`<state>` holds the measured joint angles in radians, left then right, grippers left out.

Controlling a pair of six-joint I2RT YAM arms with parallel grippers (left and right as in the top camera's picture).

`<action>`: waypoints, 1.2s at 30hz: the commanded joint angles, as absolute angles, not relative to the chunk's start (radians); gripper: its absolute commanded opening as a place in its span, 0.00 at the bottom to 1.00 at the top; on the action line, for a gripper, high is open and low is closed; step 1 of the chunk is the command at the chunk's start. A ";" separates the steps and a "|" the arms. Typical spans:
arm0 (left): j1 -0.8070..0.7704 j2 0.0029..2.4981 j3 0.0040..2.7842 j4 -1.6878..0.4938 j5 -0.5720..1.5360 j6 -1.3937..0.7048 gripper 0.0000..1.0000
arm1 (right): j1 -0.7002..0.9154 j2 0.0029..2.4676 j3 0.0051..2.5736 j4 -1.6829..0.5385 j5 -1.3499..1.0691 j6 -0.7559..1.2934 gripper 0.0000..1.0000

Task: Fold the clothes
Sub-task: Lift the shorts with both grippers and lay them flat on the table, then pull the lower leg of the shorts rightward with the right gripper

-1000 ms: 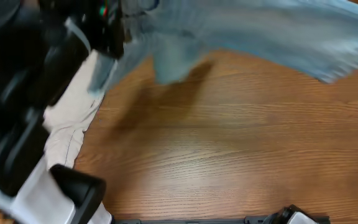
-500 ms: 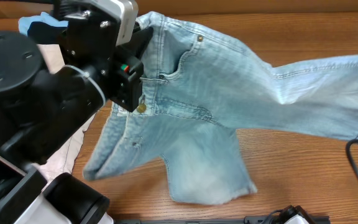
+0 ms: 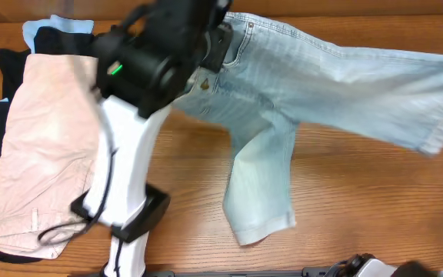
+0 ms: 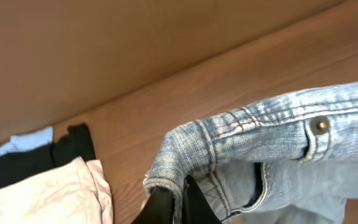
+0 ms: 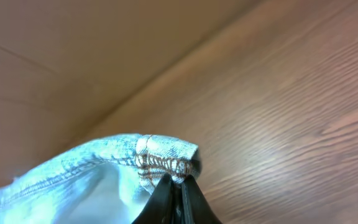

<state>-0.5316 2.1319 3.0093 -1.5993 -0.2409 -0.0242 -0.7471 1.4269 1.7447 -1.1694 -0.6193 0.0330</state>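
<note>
1. Where the waistband is folded over beside its metal button point(image 4: 319, 126), the faded light-blue denim shorts point(image 3: 306, 85) are pinched by the left gripper point(image 4: 178, 198), whose black fingers are closed on the cloth.
2. A stitched corner of the same denim is clamped between the closed fingers of the right gripper point(image 5: 178, 190), with the brown wooden table point(image 3: 360, 200) seen beyond it.
3. From overhead, the shorts are seen held up in the air above the table. One leg is pointed toward the near edge; the other is stretched to the right border and cut off there.
4. A pile is noted at the left, on the other side of the left arm point(image 3: 141, 69): large beige cloth shorts point(image 3: 44, 146) on top, with a black garment point(image 3: 52, 38) and a pale-blue garment point(image 3: 41, 27) beneath.
5. The waistband's left end is covered overhead by that arm. The right gripper is not made out in that view.
</note>
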 commanded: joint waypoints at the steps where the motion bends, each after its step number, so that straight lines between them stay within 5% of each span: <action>1: -0.486 2.226 3.017 -1.529 -0.295 -0.030 0.04 | -0.639 1.572 1.752 -1.106 -0.513 0.025 0.04; 8: -0.450 2.438 3.017 -1.277 -0.295 -0.029 0.08 | -0.534 1.849 1.752 -0.834 -0.390 0.149 0.06; 9: -0.445 2.466 3.017 -1.241 -0.295 -0.029 0.24 | -0.523 1.886 1.752 -0.787 -0.376 0.158 0.20; 10: -0.442 2.490 3.017 -1.210 -0.296 -0.029 0.67 | -0.513 1.916 1.752 -0.751 -0.368 0.157 0.54; 11: -0.437 2.520 3.017 -1.178 -0.296 -0.030 1.00 | -0.503 1.948 1.752 -0.714 -0.366 0.157 0.97; 20: -0.385 2.518 3.043 -1.146 -0.212 -0.095 1.00 | -0.489 1.969 1.765 -0.725 -0.387 0.214 1.00; 36: -0.332 2.085 3.060 -1.514 -0.111 -0.078 1.00 | -0.442 1.508 1.768 -1.320 -0.573 0.069 1.00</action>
